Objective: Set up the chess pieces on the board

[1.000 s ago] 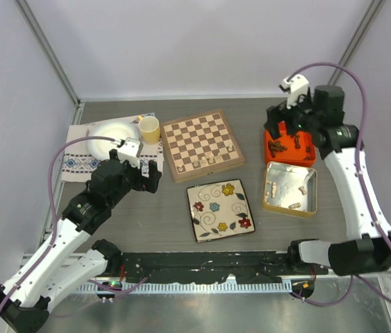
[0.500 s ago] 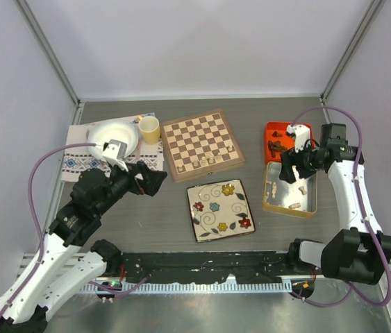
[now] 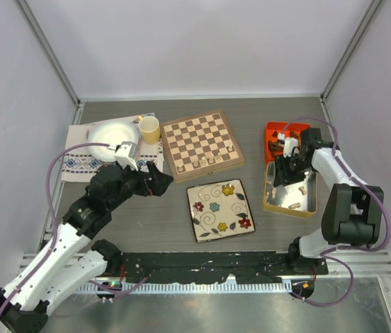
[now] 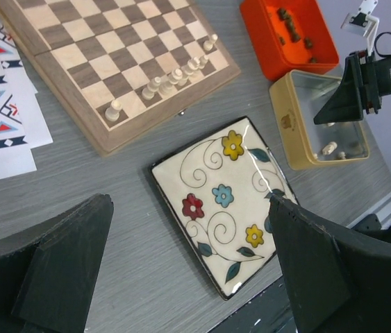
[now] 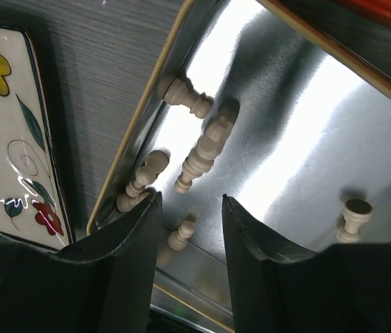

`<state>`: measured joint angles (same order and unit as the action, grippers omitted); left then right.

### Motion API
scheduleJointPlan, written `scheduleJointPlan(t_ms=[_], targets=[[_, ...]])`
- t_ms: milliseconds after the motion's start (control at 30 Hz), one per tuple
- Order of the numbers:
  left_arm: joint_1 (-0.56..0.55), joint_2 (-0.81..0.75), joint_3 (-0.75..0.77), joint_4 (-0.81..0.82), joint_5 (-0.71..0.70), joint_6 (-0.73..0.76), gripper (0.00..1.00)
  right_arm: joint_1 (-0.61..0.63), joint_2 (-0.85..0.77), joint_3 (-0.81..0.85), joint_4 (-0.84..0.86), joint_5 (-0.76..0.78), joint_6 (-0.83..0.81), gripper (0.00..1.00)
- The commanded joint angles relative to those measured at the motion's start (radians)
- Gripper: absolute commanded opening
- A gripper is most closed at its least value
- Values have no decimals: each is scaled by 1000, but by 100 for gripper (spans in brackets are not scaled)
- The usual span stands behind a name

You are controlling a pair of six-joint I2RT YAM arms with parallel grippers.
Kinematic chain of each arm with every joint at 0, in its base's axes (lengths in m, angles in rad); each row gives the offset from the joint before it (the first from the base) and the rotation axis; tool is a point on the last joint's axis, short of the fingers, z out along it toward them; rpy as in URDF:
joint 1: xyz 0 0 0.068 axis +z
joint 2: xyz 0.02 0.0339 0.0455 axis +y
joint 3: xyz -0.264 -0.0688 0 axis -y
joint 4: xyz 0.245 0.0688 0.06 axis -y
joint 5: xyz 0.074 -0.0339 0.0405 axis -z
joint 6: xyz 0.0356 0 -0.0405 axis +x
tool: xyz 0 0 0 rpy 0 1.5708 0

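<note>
The board lies at the back centre, with a row of pale chess pieces near its front right edge; the left wrist view shows the same row. My right gripper reaches down into the tan metal tin. Its jaws stand part open above a small pale pawn lying flat, not pinched. Other pale pieces lie loose on the tin floor. Dark pieces sit in the orange box. My left gripper hovers wide open and empty, left of the floral plate.
A square floral plate lies in front of the board. A white bowl, a yellow cup and a patterned cloth sit at the back left. The orange box touches the tin's far side.
My right gripper has come down from above the orange box into the tin, and its jaws have narrowed. The left arm has swung slightly toward the floral plate.
</note>
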<state>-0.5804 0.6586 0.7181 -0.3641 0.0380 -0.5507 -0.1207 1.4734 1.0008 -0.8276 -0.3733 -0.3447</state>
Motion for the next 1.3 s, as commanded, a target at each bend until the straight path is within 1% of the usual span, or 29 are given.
scheduleJointPlan(t_ms=[0,133,300,500,567,600,700,733,833,900,967,1000,1067,1133,1267], targets=[[1,76,60,53,14,-6,100,68,57,18,67,66,124,45],[1,96,55,76,11,-20,100,105,129,33,76,119,150,46],[1,87,44,74,-6,-23,99,115,165,38,87,181,151,45],[1,61,37,54,-16,-32,100,121,171,19,91,234,151,40],[1,50,34,50,-23,-31,100,121,166,21,94,246,148,34],[1,49,32,47,-23,-29,100,121,165,25,93,264,148,28],[1,47,32,44,-21,-28,100,121,150,33,97,286,133,23],[1,45,34,44,-17,-28,100,121,145,35,99,298,128,19],[1,44,23,54,0,-26,100,121,125,35,97,297,89,13],[1,39,11,68,14,-28,100,121,110,35,94,263,37,13],[1,38,6,76,22,-32,100,121,88,42,71,238,-19,17],[1,36,-3,79,29,-32,100,121,87,42,70,241,-71,21],[1,38,-9,89,33,-32,99,119,105,58,67,257,-120,24],[1,41,-12,91,36,-31,100,116,146,76,64,278,-146,26],[1,42,-3,86,40,-25,100,99,182,111,38,249,-168,28]])
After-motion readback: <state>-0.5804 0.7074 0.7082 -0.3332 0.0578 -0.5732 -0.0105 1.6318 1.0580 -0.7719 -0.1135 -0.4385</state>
